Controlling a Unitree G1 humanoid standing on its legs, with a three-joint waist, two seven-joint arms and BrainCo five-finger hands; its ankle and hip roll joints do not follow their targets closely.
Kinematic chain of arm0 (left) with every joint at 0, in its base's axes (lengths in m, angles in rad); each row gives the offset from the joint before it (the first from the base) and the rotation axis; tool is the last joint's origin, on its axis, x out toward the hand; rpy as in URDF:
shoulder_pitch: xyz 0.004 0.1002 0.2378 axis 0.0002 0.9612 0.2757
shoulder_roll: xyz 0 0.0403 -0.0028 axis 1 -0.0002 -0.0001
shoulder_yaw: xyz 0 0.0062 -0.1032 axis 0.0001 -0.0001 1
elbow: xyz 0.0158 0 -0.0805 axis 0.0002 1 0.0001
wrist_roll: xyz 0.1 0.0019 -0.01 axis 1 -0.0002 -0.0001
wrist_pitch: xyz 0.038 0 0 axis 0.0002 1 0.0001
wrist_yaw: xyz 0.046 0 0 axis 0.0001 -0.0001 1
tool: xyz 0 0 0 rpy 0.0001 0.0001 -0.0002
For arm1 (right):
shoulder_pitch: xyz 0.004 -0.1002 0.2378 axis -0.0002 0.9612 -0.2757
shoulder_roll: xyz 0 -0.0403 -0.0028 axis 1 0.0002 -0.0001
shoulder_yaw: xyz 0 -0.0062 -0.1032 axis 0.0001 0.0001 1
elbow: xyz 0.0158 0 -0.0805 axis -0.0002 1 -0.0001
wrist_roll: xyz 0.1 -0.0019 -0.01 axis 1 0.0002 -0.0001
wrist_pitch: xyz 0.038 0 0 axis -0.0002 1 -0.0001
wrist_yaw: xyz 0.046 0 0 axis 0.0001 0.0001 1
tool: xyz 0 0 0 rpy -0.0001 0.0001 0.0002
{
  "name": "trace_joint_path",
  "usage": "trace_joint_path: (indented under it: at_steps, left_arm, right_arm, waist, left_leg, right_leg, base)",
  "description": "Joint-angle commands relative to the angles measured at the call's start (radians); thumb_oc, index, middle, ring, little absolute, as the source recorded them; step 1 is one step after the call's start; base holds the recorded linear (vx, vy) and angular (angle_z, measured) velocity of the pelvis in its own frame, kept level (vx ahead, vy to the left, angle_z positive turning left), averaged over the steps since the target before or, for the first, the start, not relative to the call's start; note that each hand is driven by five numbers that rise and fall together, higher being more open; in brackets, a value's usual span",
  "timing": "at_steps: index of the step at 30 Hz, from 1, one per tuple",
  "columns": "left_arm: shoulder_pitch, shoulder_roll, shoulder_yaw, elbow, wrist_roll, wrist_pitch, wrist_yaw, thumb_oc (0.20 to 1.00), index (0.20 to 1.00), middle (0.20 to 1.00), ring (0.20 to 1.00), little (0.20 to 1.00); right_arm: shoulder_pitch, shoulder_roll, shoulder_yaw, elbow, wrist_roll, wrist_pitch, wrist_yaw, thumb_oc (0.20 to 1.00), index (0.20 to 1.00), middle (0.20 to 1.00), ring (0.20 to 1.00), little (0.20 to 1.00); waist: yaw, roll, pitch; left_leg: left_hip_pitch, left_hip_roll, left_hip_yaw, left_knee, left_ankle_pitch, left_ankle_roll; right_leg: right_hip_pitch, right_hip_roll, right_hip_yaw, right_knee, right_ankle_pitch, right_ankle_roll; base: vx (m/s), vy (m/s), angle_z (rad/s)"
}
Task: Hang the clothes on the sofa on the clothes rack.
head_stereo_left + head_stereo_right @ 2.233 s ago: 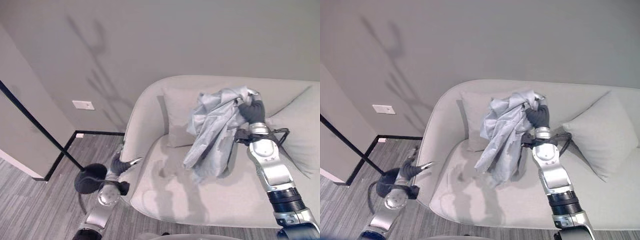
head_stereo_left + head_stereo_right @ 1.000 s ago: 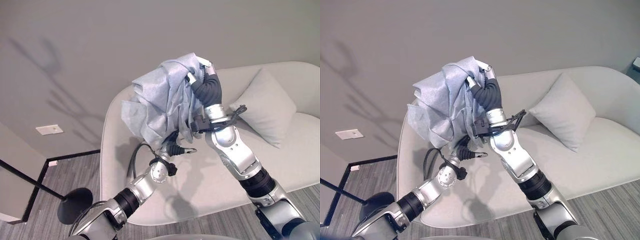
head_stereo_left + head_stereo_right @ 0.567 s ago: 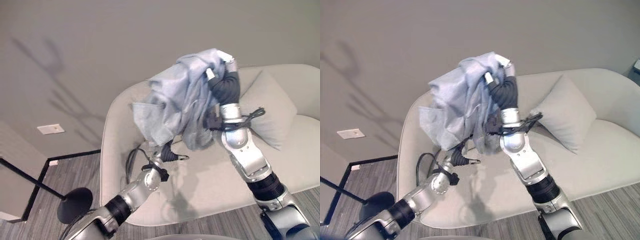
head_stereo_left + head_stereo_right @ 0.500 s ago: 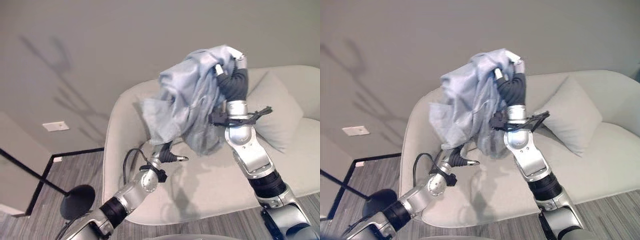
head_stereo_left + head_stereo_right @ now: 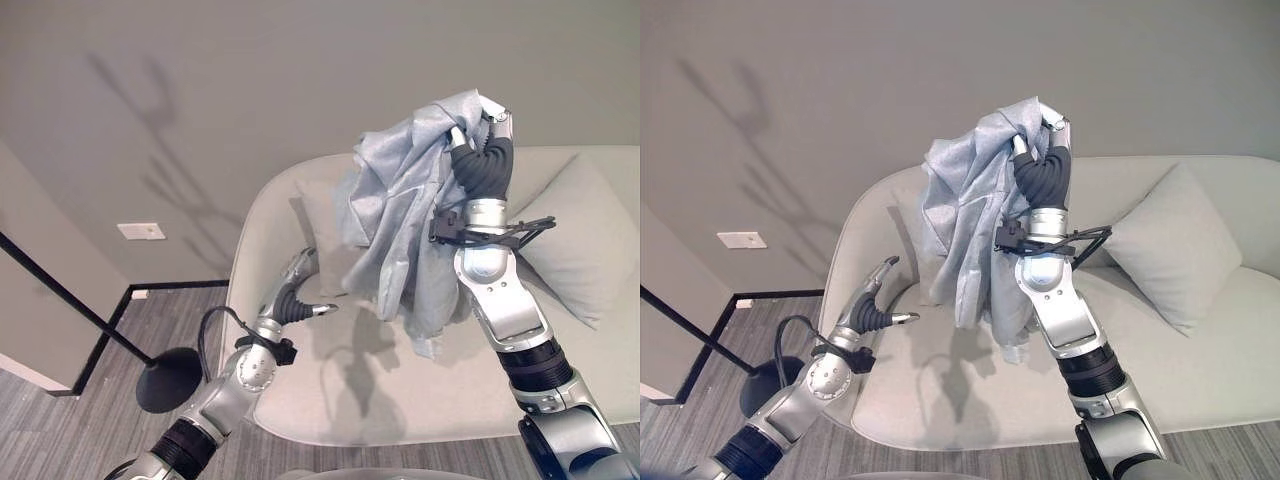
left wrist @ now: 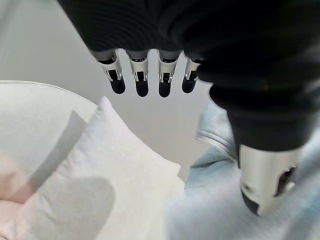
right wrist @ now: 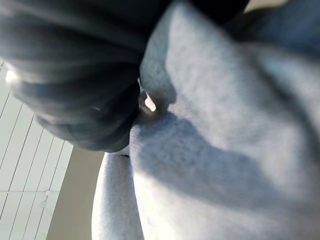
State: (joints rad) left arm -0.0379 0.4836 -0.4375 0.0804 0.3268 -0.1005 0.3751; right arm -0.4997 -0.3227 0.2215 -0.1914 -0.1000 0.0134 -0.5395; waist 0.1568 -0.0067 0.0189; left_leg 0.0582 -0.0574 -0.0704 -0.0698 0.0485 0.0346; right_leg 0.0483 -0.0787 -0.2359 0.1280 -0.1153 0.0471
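No writing or label can be read on anything here. Nearest the camera, the left hand (image 5: 293,296) hangs low in front of the left end of the pale grey curved fabric sofa (image 5: 430,400), its fingers straight and spread apart with the thumb pointing off to the side, holding nothing and touching nothing; in its own wrist view the dark fingertips (image 6: 141,88) stand in a loose row in front of a cushion and a fold of pale blue cloth. Down and to the left of that hand, the black round base of a stand (image 5: 168,378) sits on the grey wood-plank floor (image 5: 80,430), with a thin black pole (image 5: 70,292) slanting up and away from it. Beyond the left hand and higher, the right hand (image 5: 482,150) is raised above the sofa seat, fingers curled tight round the top of a crumpled light grey-blue garment (image 5: 400,215); the cloth bunches over the hand and hangs down beside the forearm, clear of the seat, and it covers much of a pale square cushion (image 5: 325,235) leaning on the backrest behind it. In the right wrist view the grey cloth (image 7: 215,150) presses right against the dark ribbed cover. To the right of the raised hand, a second pale grey square cushion (image 5: 580,250) rests tilted on the sofa's right part. Farthest back, well to the left of both hands, a small white wall plate (image 5: 140,231) sits on the plain grey wall (image 5: 250,70), above a black strip at the floor line.
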Motion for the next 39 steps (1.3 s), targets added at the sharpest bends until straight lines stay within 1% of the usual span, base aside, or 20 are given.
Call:
trace_joint_path:
  at_steps: [1,4,8,9,10,12,13,15,16,17,19,22,23,24,25,26,31,35,39]
  left_arm:
    - [-0.021,0.026,0.033,-0.041,0.030,-0.047,0.040,1.000,1.000,1.000,1.000,1.000]
    - [-0.014,0.013,0.038,-0.020,0.016,-0.043,0.042,1.000,1.000,1.000,1.000,1.000]
    - [-0.057,-0.007,-0.003,0.032,0.020,-0.039,0.046,1.000,1.000,1.000,1.000,1.000]
    - [-0.131,-0.047,-0.083,0.067,0.012,-0.042,0.040,1.000,1.000,1.000,1.000,1.000]
    - [-0.137,-0.050,-0.086,0.073,0.012,-0.044,0.042,1.000,1.000,1.000,1.000,1.000]
    - [-0.183,-0.080,-0.137,0.079,-0.009,-0.049,0.027,1.000,1.000,1.000,1.000,1.000]
    - [-0.231,-0.112,-0.177,0.094,-0.034,-0.046,0.027,1.000,1.000,1.000,1.000,1.000]
    - [-0.302,-0.145,-0.230,0.127,-0.030,-0.038,0.034,1.000,1.000,1.000,1.000,1.000]
    - [-0.334,-0.161,-0.252,0.149,-0.024,-0.033,0.041,1.000,1.000,1.000,1.000,1.000]
    - [-0.338,-0.164,-0.254,0.154,-0.024,-0.034,0.044,1.000,1.000,1.000,1.000,1.000]
    - [-0.419,-0.206,-0.319,0.210,0.000,-0.020,0.051,1.000,1.000,1.000,1.000,1.000]
    - [-0.458,-0.235,-0.343,0.256,0.009,-0.012,0.063,1.000,1.000,1.000,1.000,1.000]
    - [-0.489,-0.254,-0.363,0.286,0.014,-0.006,0.073,1.000,1.000,1.000,1.000,1.000]
    - [-0.495,-0.259,-0.370,0.297,0.011,-0.004,0.070,0.586,0.586,0.586,0.586,0.586]
    - [-0.505,-0.266,-0.376,0.310,0.004,-0.005,0.070,0.329,0.329,0.329,0.329,0.329]
    - [-0.504,-0.270,-0.377,0.321,-0.005,-0.003,0.070,0.200,0.200,0.200,0.200,0.200]
    - [-0.484,-0.267,-0.361,0.341,-0.017,0.006,0.077,0.200,0.200,0.200,0.200,0.200]
    - [-0.432,-0.253,-0.316,0.360,-0.057,0.015,0.087,0.200,0.200,0.200,0.200,0.200]
    - [-0.274,-0.165,-0.181,0.283,-0.093,0.008,0.088,0.200,0.200,0.200,0.200,0.200]
  right_arm:
    - [-0.035,0.004,-0.069,-0.070,-0.034,-0.049,-0.005,0.200,0.200,0.200,0.200,0.200]
    - [-0.030,0.004,-0.068,-0.088,-0.023,-0.056,0.011,0.200,0.200,0.200,0.200,0.200]
    - [-0.034,0.006,-0.049,-0.104,-0.014,-0.067,0.027,0.200,0.200,0.200,0.200,0.200]
    - [-0.045,0.017,-0.021,-0.110,-0.003,-0.080,0.032,0.200,0.200,0.200,0.200,0.200]
    - [-0.046,0.015,-0.023,-0.108,-0.003,-0.081,0.032,0.200,0.200,0.200,0.200,0.200]
    - [-0.058,0.029,0.001,-0.106,0.014,-0.092,0.037,0.200,0.200,0.200,0.200,0.200]
    - [-0.069,0.040,0.030,-0.102,0.038,-0.099,0.043,0.200,0.200,0.200,0.200,0.200]
    - [-0.079,0.058,0.064,-0.101,0.073,-0.110,0.054,0.200,0.200,0.200,0.200,0.200]
    - [-0.085,0.063,0.077,-0.098,0.084,-0.114,0.054,0.200,0.200,0.200,0.200,0.200]
    - [-0.087,0.062,0.076,-0.097,0.085,-0.114,0.054,0.200,0.200,0.200,0.200,0.200]
    - [-0.102,0.082,0.113,-0.099,0.116,-0.123,0.056,0.200,0.200,0.200,0.200,0.200]
    - [-0.109,0.081,0.129,-0.105,0.120,-0.126,0.055,0.200,0.200,0.200,0.200,0.200]
    - [-0.113,0.084,0.141,-0.110,0.128,-0.131,0.052,0.200,0.200,0.200,0.200,0.200]
    - [-0.113,0.083,0.146,-0.113,0.129,-0.130,0.051,0.200,0.200,0.200,0.200,0.200]
    - [-0.114,0.081,0.149,-0.116,0.126,-0.131,0.050,0.200,0.200,0.200,0.200,0.200]
    - [-0.115,0.079,0.151,-0.120,0.124,-0.129,0.050,0.200,0.200,0.200,0.200,0.200]
    - [-0.109,0.066,0.140,-0.131,0.122,-0.129,0.039,0.200,0.200,0.200,0.200,0.200]
    - [-0.096,0.041,0.106,-0.142,0.093,-0.120,0.015,0.200,0.200,0.200,0.200,0.200]
    - [-0.008,-0.029,0.025,-0.177,0.014,-0.111,0.010,0.200,0.200,0.200,0.200,0.200]
  waist:
    - [0.021,-0.033,-0.039]
    - [0.021,-0.035,-0.039]
    - [0.013,-0.038,-0.041]
    - [-0.002,-0.039,-0.043]
    - [0.000,-0.038,-0.042]
    - [-0.010,-0.037,-0.043]
    - [-0.020,-0.035,-0.043]
    - [-0.034,-0.034,-0.045]
    - [-0.039,-0.033,-0.044]
    - [-0.038,-0.032,-0.043]
    - [-0.056,-0.028,-0.043]
    - [-0.065,-0.026,-0.041]
    - [-0.073,-0.023,-0.040]
    - [-0.077,-0.022,-0.040]
    - [-0.081,-0.021,-0.040]
    - [-0.083,-0.020,-0.039]
    - [-0.086,-0.016,-0.039]
    - [-0.081,-0.015,-0.039]
    - [-0.063,-0.015,-0.038]
  left_leg:
    - [0.028,-0.019,-0.039,-0.017,-0.076,0.027]
    - [0.028,-0.017,-0.038,-0.017,-0.075,0.027]
    - [0.028,-0.015,-0.036,-0.017,-0.074,0.026]
    - [0.029,-0.014,-0.031,-0.017,-0.073,0.025]
    - [0.029,-0.014,-0.031,-0.017,-0.073,0.025]
    - [0.029,-0.013,-0.028,-0.017,-0.073,0.024]
    - [0.028,-0.011,-0.023,-0.017,-0.073,0.024]
    - [0.027,-0.010,-0.017,-0.017,-0.073,0.023]
    - [0.026,-0.010,-0.015,-0.017,-0.072,0.023]
    - [0.026,-0.010,-0.015,-0.017,-0.072,0.023]
    - [0.026,-0.009,-0.009,-0.017,-0.072,0.022]
    - [0.027,-0.008,-0.005,-0.017,-0.072,0.021]
    - [0.026,-0.008,-0.001,-0.017,-0.073,0.021]
    - [0.027,-0.008,0.000,-0.017,-0.073,0.021]
    - [0.027,-0.007,0.003,-0.017,-0.073,0.020]
    - [0.027,-0.007,0.005,-0.017,-0.074,0.020]
    - [0.031,-0.005,0.012,-0.017,-0.077,0.019]
    - [0.034,-0.003,0.013,-0.017,-0.078,0.019]
    - [0.032,-0.001,0.005,-0.017,-0.076,0.017]
  right_leg:
    - [0.023,-0.072,-0.008,0.070,0.006,0.055]
    - [0.022,-0.069,-0.008,0.069,0.009,0.056]
    - [0.023,-0.068,-0.006,0.070,0.008,0.054]
    - [0.021,-0.067,-0.003,0.072,0.006,0.052]
    - [0.020,-0.067,-0.003,0.072,0.006,0.052]
    - [0.019,-0.067,0.000,0.072,0.007,0.052]
    - [0.017,-0.066,0.004,0.071,0.010,0.051]
    - [0.015,-0.063,0.010,0.069,0.012,0.051]
    - [0.014,-0.062,0.013,0.068,0.012,0.051]
    - [0.014,-0.062,0.013,0.068,0.012,0.051]
    - [0.010,-0.061,0.020,0.069,0.016,0.050]
    - [0.006,-0.061,0.025,0.071,0.016,0.050]
    - [0.003,-0.060,0.030,0.072,0.018,0.050]
    - [0.001,-0.059,0.032,0.072,0.018,0.050]
    - [0.000,-0.058,0.034,0.073,0.017,0.050]
    - [-0.001,-0.058,0.036,0.074,0.018,0.050]
    - [-0.002,-0.056,0.046,0.074,0.017,0.051]
    - [0.001,-0.057,0.043,0.075,0.016,0.051]
    - [0.008,-0.054,0.031,0.071,0.012,0.051]
  base:
    - [0.00,0.000,0.00]
    - [0.00,0.000,0.00]
    - [0.00,0.000,0.00]
    - [0.00,0.000,0.00]
    - [0.00,0.000,0.00]
    - [0.00,0.000,0.00]
    - [0.00,0.000,0.00]
    - [-0.01,-0.005,-0.06]
    - [-0.01,-0.001,-0.06]
    - [0.00,0.000,0.00]
    - [-0.01,0.006,-0.05]
    - [0.00,0.002,-0.10]
    - [0.00,0.001,-0.14]
    - [0.00,0.000,-0.12]
    - [0.00,-0.004,-0.06]
    - [0.00,-0.004,-0.04]
    - [0.00,-0.004,-0.03]
    - [0.00,-0.015,-0.06]
    - [0.00,-0.025,-0.02]
